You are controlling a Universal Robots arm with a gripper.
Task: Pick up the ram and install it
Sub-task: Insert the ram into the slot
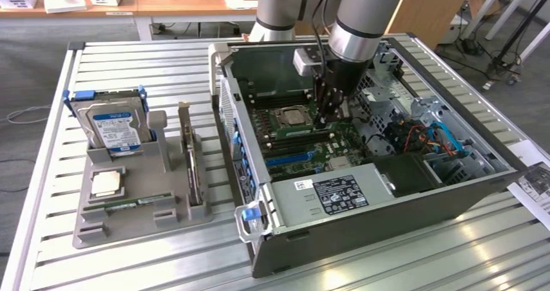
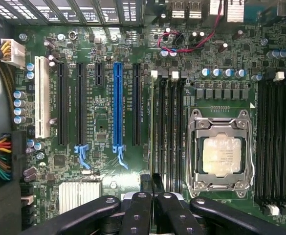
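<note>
- the ram [image 2: 153,127] shows edge-on as a thin pale line. it lies along the end memory slot of the bank, on the side toward the blue slot [image 2: 117,105], with the processor [image 2: 222,155] on the bank's other side.
- the gripper [image 2: 152,188] is down inside the open case [image 1: 387,233] with its fingers drawn together. the ram's edge runs straight into the seam between them, so it looks pinched there rather than let go.
- by my reading, the pick-up is done and the ram is lined up with its slot. pressing it home and latching it is not yet shown as finished.
- i cannot tell whether the ram's lower edge sits in the slot or hangs just above it.
- i also cannot tell whether the white clip [image 2: 155,74] at the slot's far end has caught.
- the near end of the ram is hidden behind the fingers, and in the exterior view the arm covers that spot.
- further out, at the exterior view's left, a grey tray [image 1: 129,230] beside the case holds another green stick [image 1: 138,205] lying flat and a hard drive [image 1: 116,127] standing up.
</note>
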